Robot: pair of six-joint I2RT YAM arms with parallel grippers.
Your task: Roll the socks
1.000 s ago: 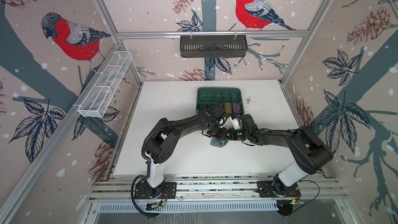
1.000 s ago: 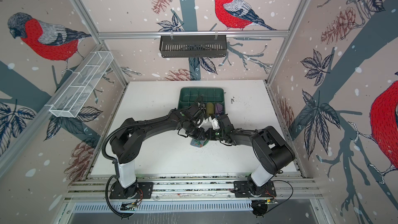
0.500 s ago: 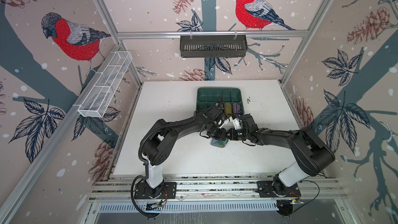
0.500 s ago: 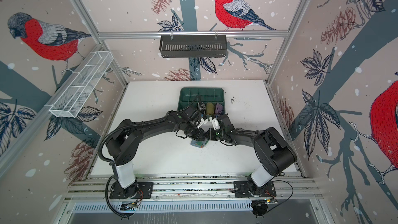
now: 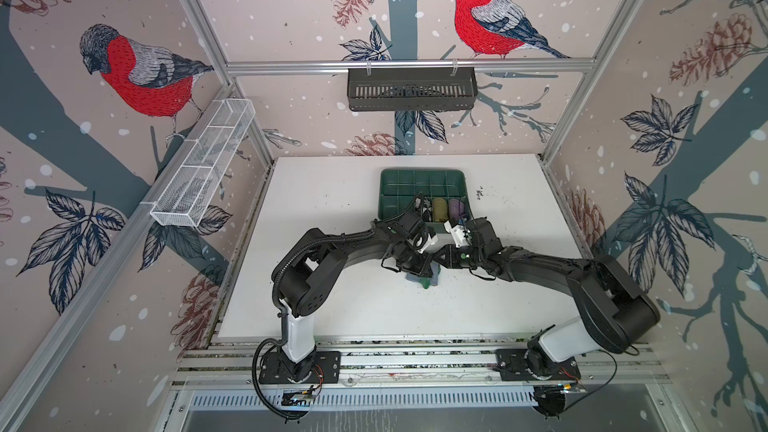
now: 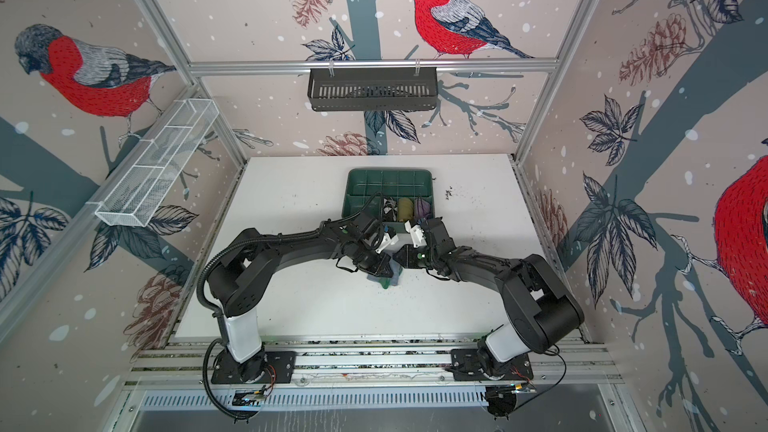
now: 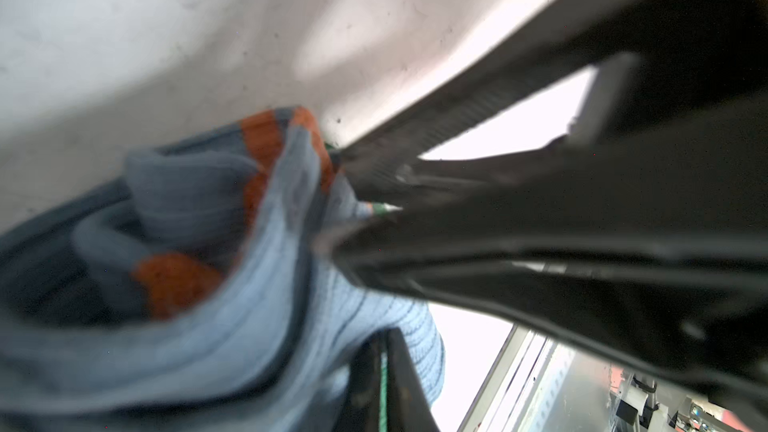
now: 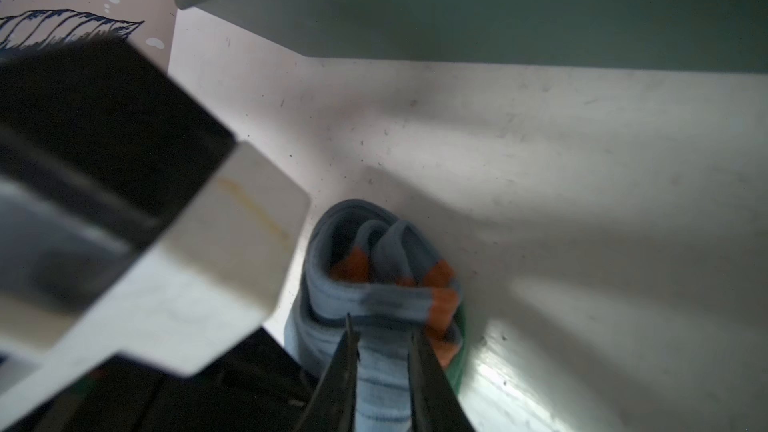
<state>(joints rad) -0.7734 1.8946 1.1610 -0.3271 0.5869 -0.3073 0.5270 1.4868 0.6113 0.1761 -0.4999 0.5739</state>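
A light blue sock (image 5: 426,280) with orange bands and a green end lies bunched into a loose roll on the white table, seen in both top views (image 6: 388,280). My left gripper (image 7: 384,334) is shut on its ribbed fabric (image 7: 232,284), the jaws almost touching. My right gripper (image 8: 384,326) comes from the opposite side. Its two thin fingers stand a little apart over the same sock (image 8: 374,284) with nothing pinched between them. From above, the left gripper (image 5: 419,268) and right gripper (image 5: 436,257) meet over the bundle. A black-and-white patterned sock (image 5: 422,205) lies in the tray.
The green compartment tray (image 5: 415,180) sits just behind the grippers and holds an olive-yellow roll (image 5: 439,209) and a purple roll (image 5: 456,209). A black basket (image 5: 411,89) hangs on the back wall. A white wire basket (image 5: 203,168) hangs on the left wall.
Both grippers have stayed at the sock bundle. The left arm's elbow has drifted slightly to the left.
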